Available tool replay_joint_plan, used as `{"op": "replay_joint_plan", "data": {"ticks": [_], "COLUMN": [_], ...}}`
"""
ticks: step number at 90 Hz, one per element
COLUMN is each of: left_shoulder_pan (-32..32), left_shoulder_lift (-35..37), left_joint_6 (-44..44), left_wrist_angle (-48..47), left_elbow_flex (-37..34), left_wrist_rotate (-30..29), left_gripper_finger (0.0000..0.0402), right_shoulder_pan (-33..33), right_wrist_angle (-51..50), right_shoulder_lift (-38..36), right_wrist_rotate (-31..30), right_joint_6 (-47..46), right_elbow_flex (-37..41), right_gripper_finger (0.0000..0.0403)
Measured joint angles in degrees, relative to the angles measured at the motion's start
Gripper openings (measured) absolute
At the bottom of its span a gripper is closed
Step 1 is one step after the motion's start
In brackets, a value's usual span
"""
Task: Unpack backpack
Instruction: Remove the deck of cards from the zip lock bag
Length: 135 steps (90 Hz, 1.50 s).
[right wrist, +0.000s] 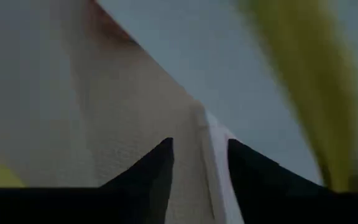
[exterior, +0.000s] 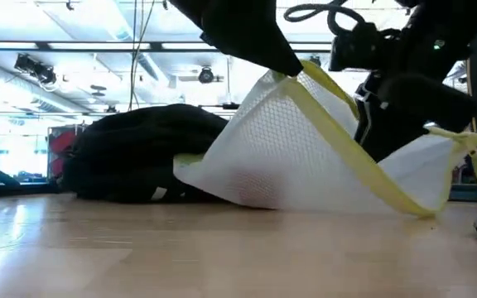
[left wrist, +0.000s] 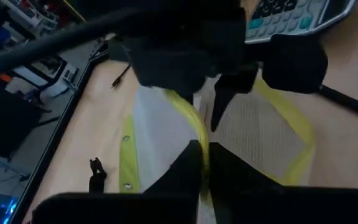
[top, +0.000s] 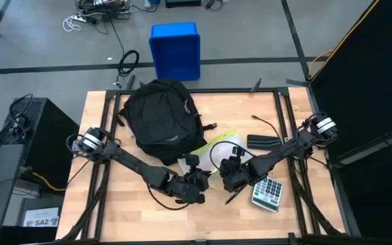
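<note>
Looking from left to right, I see the backpack point(top: 160, 119) lying on the counter point(top: 114, 211). Just beside the backpack, my left pincer point(left wrist: 205, 163) is pinched shut on the yellow edge of a white mesh pouch point(exterior: 305, 157). Next along the pouch, my right pincer point(right wrist: 199, 163) has its tips a little apart around a white seam. A calculator point(top: 268, 192) lies beyond the pouch.

You see a white mesh pouch point(exterior: 305, 157) with yellow trim resting on the table point(exterior: 222, 257) with its edge held up, the backpack point(exterior: 131, 157) behind.
</note>
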<state>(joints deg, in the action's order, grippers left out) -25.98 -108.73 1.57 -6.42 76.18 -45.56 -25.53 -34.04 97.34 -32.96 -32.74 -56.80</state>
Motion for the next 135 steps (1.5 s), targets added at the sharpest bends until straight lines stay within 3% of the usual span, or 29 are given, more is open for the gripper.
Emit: {"op": "replay_joint_plan", "data": {"ticks": [29,47,94,119,135], "left_shoulder_pan": [-0.81,-0.81,-1.09,-1.09,-1.14], "left_shoulder_lift": [0.02,0.02,0.09,0.09,0.09], "left_joint_6": [1.13,1.19,0.87,-0.43,-2.04], "left_wrist_angle": [0.91,0.77,-1.64,-3.67,-5.69], "left_elbow_flex": [0.00,0.00,0.00,0.00,0.00], "left_wrist_rotate": [-0.13,-0.26,0.04,0.73,1.30], "left_gripper_finger": [0.0000,0.0000,0.0000,0.0000,0.0000], "right_shoulder_pan": [4.68,8.17,14.53,17.92,16.81], "right_wrist_angle": [-1.60,0.88,11.90,16.20,14.84], "right_shoulder_lift": [0.00,0.00,0.57,7.09,5.67], "right_wrist_rotate": [-0.71,-0.93,-2.57,4.30,7.76], "right_joint_6": [-5.94,-9.98,-5.79,-4.47,-4.21], "right_elbow_flex": [0.00,0.00,0.53,1.37,1.44], "right_gripper_finger": [0.0253,0.0292,0.0312,0.0309,0.0302]}}
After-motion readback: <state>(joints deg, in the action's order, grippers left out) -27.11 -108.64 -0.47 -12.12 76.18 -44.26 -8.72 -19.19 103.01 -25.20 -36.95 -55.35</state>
